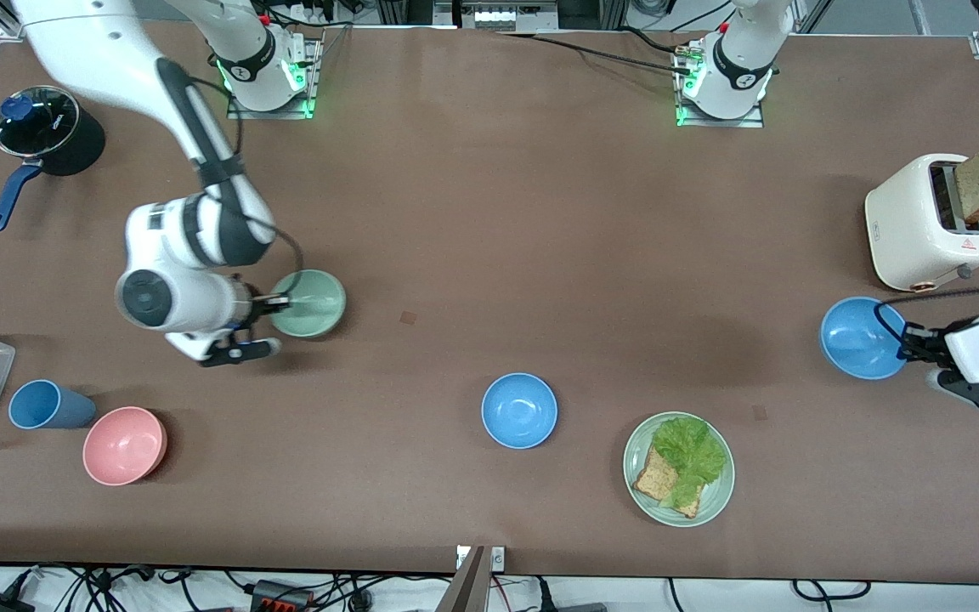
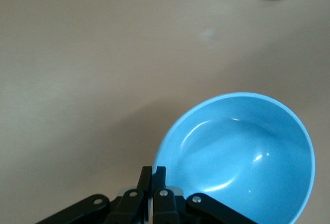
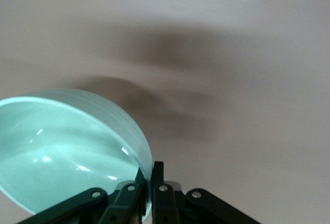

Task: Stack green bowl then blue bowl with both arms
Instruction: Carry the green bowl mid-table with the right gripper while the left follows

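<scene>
The right hand [image 1: 277, 301] pinched the green bowl's [image 1: 311, 303] rim above the surface [image 1: 489, 212]. The left hand [image 1: 904, 340] pinched a blue bowl [image 1: 859, 337] beside the toaster [image 1: 927, 223]; another blue bowl [image 1: 519, 410] sat near the lettuce plate [image 1: 678, 468].

Right arm's black two-finger gripper [image 1: 279, 300] up over the right arm's end of the table, fingers [image 3: 157, 175] pinched on the rim of the pale sage-green matte bowl [image 1: 311, 303]. Left arm's black two-finger gripper [image 1: 904, 340] clamped on the rim of a glossy sky-blue bowl [image 1: 859, 337], raised at the left arm's end.
</scene>
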Robot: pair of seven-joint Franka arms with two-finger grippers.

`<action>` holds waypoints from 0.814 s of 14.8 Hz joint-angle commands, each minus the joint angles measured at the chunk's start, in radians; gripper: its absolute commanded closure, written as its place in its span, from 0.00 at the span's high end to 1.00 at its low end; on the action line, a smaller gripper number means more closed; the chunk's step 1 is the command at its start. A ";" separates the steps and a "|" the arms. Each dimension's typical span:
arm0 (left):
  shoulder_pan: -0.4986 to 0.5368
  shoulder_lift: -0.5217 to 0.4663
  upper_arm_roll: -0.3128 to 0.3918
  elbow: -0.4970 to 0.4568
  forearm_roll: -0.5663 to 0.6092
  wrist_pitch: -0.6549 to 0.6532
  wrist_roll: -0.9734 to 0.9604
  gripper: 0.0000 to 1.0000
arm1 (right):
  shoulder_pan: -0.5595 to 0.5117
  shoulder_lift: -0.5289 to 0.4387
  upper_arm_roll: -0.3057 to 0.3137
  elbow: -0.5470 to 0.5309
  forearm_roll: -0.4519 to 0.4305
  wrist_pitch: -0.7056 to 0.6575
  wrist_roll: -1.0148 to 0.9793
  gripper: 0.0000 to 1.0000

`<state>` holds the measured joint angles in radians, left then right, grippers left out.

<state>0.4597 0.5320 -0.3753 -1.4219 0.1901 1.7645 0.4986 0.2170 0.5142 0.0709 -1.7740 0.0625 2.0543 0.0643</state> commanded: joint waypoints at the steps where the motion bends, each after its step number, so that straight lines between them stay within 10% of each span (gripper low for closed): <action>1: 0.005 -0.020 -0.109 0.078 0.002 -0.178 -0.137 0.00 | 0.137 0.035 0.010 0.065 0.058 -0.016 0.168 0.00; 12: 0.004 -0.035 -0.497 0.086 -0.097 -0.324 -0.758 0.00 | 0.447 0.178 0.010 0.157 0.259 0.112 0.479 0.00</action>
<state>0.4514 0.5005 -0.8325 -1.3144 0.1053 1.4488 -0.1893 0.6334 0.6881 0.0907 -1.6400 0.2856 2.1706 0.5117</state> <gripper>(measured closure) 0.956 0.947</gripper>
